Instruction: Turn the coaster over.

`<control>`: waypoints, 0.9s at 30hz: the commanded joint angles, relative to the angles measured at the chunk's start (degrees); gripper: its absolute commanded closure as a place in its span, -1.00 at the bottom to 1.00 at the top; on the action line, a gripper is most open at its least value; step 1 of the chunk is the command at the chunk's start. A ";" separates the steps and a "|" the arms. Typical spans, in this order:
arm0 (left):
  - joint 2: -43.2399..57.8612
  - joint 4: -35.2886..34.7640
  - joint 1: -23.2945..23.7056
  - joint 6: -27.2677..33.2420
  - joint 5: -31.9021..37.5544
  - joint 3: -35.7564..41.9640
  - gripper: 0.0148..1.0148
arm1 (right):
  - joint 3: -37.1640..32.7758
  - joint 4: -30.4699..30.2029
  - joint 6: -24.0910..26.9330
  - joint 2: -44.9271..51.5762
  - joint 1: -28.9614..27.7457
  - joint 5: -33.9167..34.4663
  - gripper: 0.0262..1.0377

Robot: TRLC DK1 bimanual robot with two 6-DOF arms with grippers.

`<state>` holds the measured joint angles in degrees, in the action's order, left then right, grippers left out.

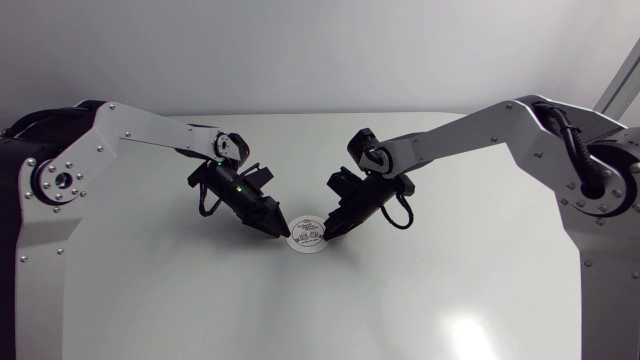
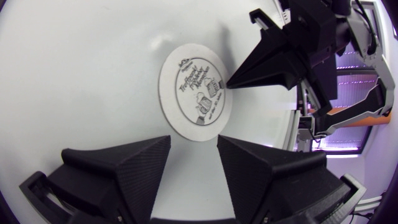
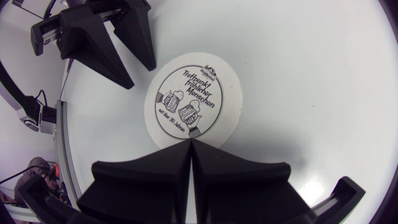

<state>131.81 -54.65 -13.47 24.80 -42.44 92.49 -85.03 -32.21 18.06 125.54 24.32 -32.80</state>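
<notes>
two tools are facing one thin disc from opposite sides. the right tool (image 3: 191,143) is holding its fingers pressed together into a single wedge, and its tip is sitting right at the rim of the coaster (image 3: 186,102), touching it or very nearly so. the left tool (image 2: 193,139) is standing with its fingers spread, tips low and just short of the opposite rim, pinching nothing. the coaster is lying flat on the white counter (image 1: 450,290), printed face up, between the two tools.

judging from this, the step in hand is getting one edge off the surface. the wedge tip should be scraping along the counter rather than riding over the card. the spread fingers should be bracing the far rim so the coaster is not sliding away, then closing on the edge once it is lifting. a smooth counter is likely making slipping the main risk.
</notes>
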 commanded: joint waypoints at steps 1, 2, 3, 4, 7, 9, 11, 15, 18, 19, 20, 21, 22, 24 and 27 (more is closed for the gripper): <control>3.46 -0.10 0.20 0.78 0.42 0.32 -0.25 | 1.54 -0.58 1.27 1.99 0.29 0.72 0.95; 3.98 -0.01 0.03 0.69 0.51 0.76 -0.26 | 1.71 -0.49 1.27 1.82 0.38 0.72 0.95; 4.51 -0.01 -0.15 0.52 0.60 1.03 -0.26 | 1.89 -0.49 1.27 1.82 0.47 0.72 0.95; 4.77 0.07 -0.32 0.43 0.60 1.20 -0.26 | 1.98 -0.49 1.27 1.73 0.56 0.72 0.95; 5.74 0.34 -0.85 -0.19 0.69 2.17 -0.28 | 2.33 -0.49 1.27 1.29 0.73 0.72 0.95; 6.36 0.51 -1.12 -0.63 0.69 2.79 -0.28 | 2.59 -0.49 1.27 0.94 1.00 0.72 0.95; 6.80 0.51 -1.47 -0.89 0.69 3.05 -0.28 | 2.94 -0.49 1.27 0.68 1.17 0.72 0.95; 6.97 1.04 -1.82 -1.68 0.42 3.14 -0.28 | 3.47 -0.23 1.18 0.32 1.35 0.63 0.95; 7.59 1.30 -1.47 -2.65 -0.54 3.58 -0.28 | 3.82 0.04 1.18 0.32 1.44 0.63 0.95; 7.94 1.30 -1.29 -2.91 -0.89 3.84 -0.28 | 4.00 0.13 1.18 0.32 1.52 0.63 0.95; 8.38 1.30 -1.12 -3.62 -1.16 4.10 -0.28 | 4.18 0.30 1.18 0.41 1.61 0.63 0.95; 8.55 1.30 -0.85 -4.32 -1.16 4.37 -0.28 | 4.26 0.39 1.18 0.41 1.70 0.63 0.95; 8.73 1.30 -0.50 -5.37 -1.25 4.63 -0.28 | 4.35 0.57 1.10 0.32 1.70 0.63 0.95; 8.11 1.30 -0.06 -7.22 -1.33 4.63 -0.37 | 4.44 0.57 1.10 0.24 1.70 0.63 0.95; 5.83 2.36 0.03 -9.94 1.13 3.84 -0.42 | 4.44 0.57 1.10 0.15 1.70 0.63 0.95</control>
<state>135.39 -53.89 -13.82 17.74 -45.30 97.84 -83.33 -31.51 18.06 124.66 24.93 -32.82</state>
